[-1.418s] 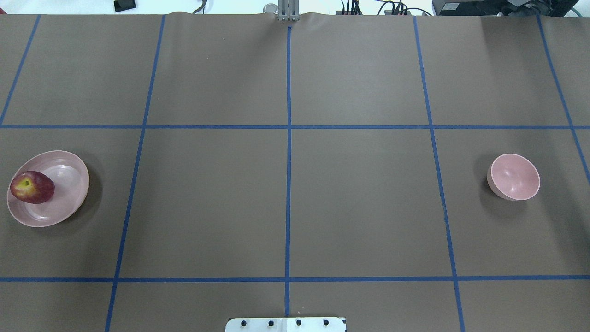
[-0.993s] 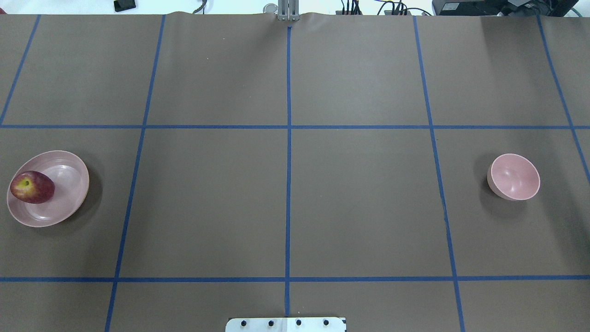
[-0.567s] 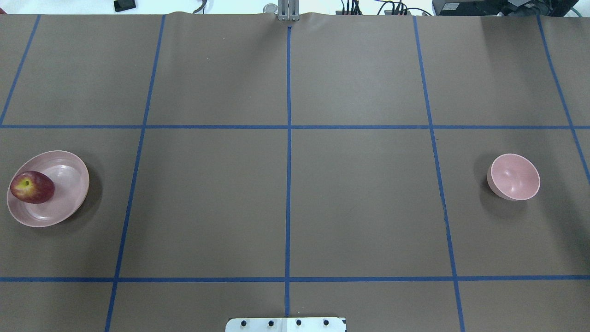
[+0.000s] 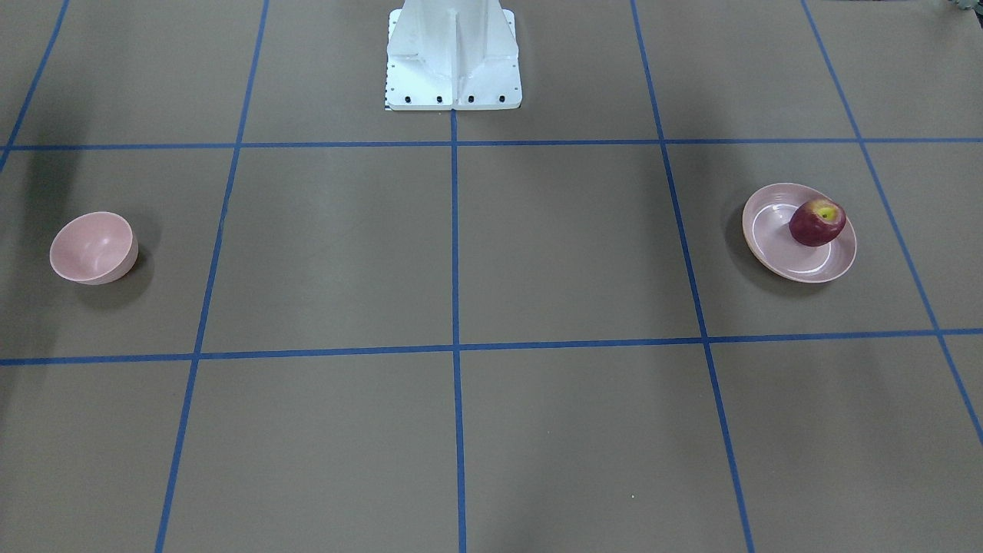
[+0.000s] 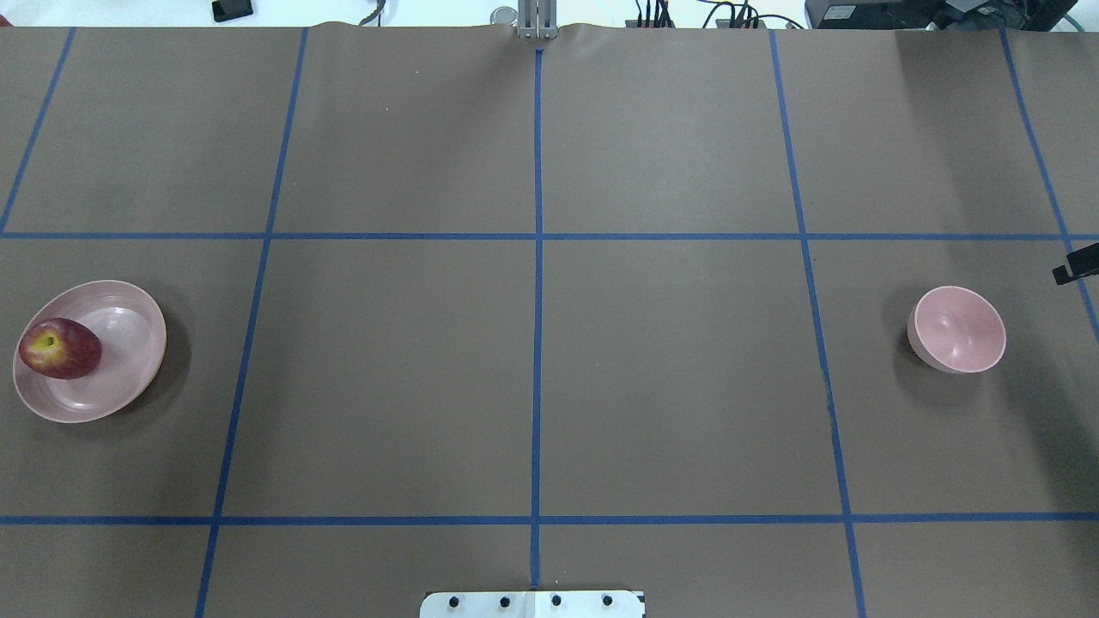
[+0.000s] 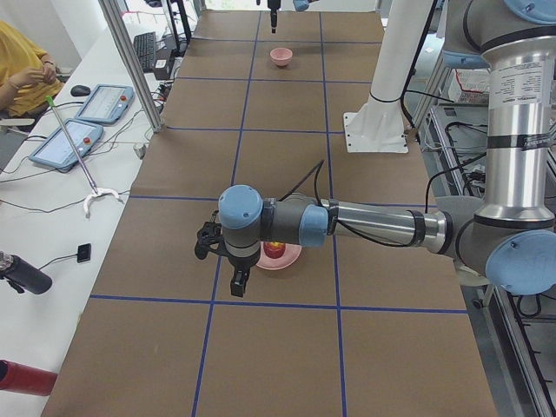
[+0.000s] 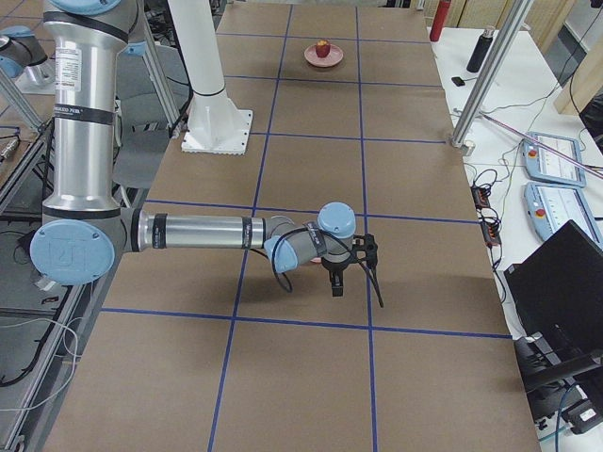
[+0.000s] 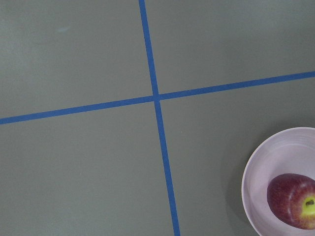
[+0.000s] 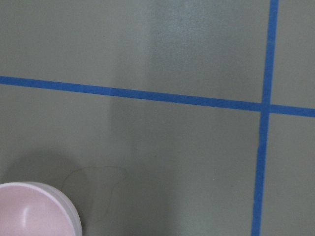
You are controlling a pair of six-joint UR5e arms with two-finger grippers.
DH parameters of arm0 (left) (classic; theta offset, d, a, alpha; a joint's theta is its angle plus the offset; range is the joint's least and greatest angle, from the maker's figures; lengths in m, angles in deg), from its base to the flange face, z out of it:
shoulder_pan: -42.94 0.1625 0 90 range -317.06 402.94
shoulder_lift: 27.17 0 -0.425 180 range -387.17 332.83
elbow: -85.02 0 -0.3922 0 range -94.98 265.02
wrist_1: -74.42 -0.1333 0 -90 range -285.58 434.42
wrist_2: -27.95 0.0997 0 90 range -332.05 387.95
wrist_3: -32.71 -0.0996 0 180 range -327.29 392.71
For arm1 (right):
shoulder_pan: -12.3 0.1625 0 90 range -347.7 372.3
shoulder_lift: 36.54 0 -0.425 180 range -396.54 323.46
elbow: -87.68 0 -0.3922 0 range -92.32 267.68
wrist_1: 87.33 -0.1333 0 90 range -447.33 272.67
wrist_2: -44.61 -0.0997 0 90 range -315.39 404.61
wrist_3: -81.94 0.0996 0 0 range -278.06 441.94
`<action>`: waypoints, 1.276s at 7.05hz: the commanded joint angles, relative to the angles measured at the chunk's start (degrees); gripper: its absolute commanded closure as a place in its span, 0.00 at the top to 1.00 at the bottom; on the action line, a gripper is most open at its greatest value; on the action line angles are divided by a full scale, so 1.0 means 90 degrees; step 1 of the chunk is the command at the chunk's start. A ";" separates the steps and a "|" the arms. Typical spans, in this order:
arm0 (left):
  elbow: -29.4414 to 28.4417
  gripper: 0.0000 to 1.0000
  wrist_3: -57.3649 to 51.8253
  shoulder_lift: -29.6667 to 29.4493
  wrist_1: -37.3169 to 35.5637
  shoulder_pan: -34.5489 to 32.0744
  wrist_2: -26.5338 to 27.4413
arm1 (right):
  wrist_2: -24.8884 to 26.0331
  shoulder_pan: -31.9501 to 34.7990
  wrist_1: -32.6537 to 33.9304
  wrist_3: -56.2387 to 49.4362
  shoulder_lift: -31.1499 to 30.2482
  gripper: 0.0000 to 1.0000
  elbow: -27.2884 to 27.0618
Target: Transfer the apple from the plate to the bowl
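The dark red apple [image 5: 60,348] lies on the left part of the pale pink plate [image 5: 120,378] at the table's left end. It also shows in the front view [image 4: 817,223] and the left wrist view [image 8: 293,200]. The pink bowl [image 5: 959,329] stands empty at the right end. My left gripper [image 6: 224,265] hovers beside the plate [image 6: 291,259]; I cannot tell if it is open. My right gripper [image 7: 356,282] hovers near the bowl [image 9: 34,211]. Only one black fingertip [image 5: 1077,263] shows overhead, so I cannot tell its state.
The white robot base [image 4: 453,57] stands at the table's near middle edge. Blue tape lines [image 5: 537,343] grid the brown table. A side bench holds tablets [image 6: 78,130], with metal posts [image 6: 130,61] beside it. An operator [image 6: 22,65] sits there.
A black fingertip of my right gripper has come into the overhead view at its right edge, above the bowl. Apple, plate and bowl have not moved.
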 commanded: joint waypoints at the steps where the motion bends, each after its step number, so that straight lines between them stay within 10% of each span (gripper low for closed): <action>1: -0.0002 0.98 0.0000 0.0001 0.0002 0.0000 0.0000 | 0.0186 -0.0883 -0.1893 0.1756 -0.0286 1.00 0.0164; 3: -0.0022 0.98 0.0000 0.0010 -0.0008 0.0000 0.0000 | 0.0389 -0.1197 -0.2026 0.1888 -0.0404 0.93 0.0154; 4: -0.0022 0.98 0.0000 0.0078 0.0002 0.0010 -0.0010 | 0.0595 -0.1344 -0.2026 0.1888 -0.0473 0.65 0.0154; 5: -0.0022 0.98 0.0000 0.0088 0.0002 0.0020 -0.0010 | 0.0597 -0.1394 -0.2026 0.1888 -0.0464 0.17 0.0135; 6: -0.0022 0.98 0.0000 0.0089 0.0002 0.0020 -0.0010 | 0.0597 -0.1462 -0.2026 0.1888 -0.0444 0.00 0.0105; 9: -0.0022 0.98 0.0000 0.0089 0.0002 0.0020 0.0000 | 0.0354 -0.1453 -0.1581 0.1897 -0.0260 0.00 -0.0400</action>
